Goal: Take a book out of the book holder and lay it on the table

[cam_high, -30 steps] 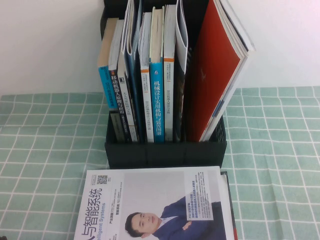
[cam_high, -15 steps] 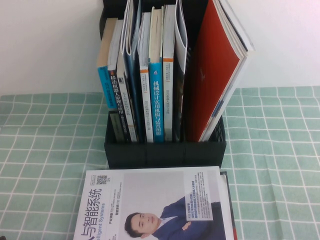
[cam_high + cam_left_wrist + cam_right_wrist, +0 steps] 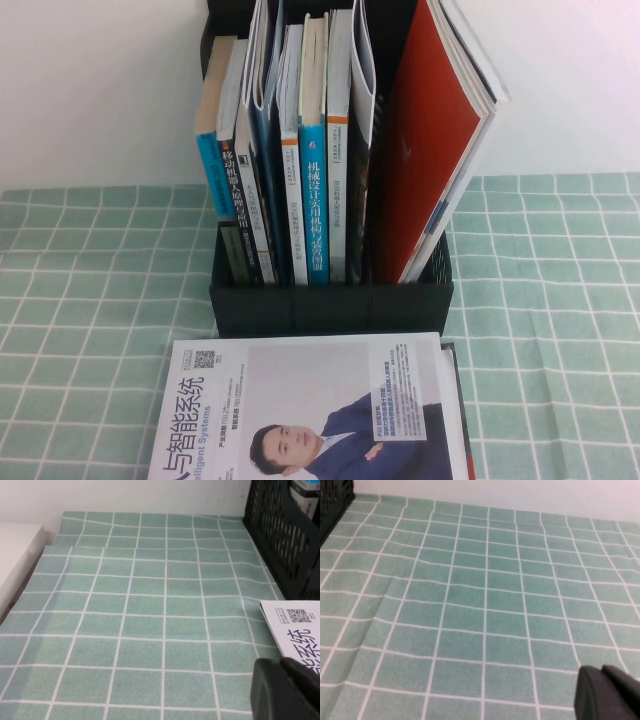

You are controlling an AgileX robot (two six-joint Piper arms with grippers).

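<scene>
High view and wrists share the table [image 3: 80, 300]

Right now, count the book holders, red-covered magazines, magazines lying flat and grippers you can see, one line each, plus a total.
Book holder: 1
Red-covered magazine, standing in the holder: 1
Flat magazine, in front of the holder: 1
Grippers: 2, left gripper beside the flat magazine's corner, right gripper shut over bare table
Total: 5

"lligent Systems" on white magazine [image 3: 310, 410], QR code on its corner
</scene>
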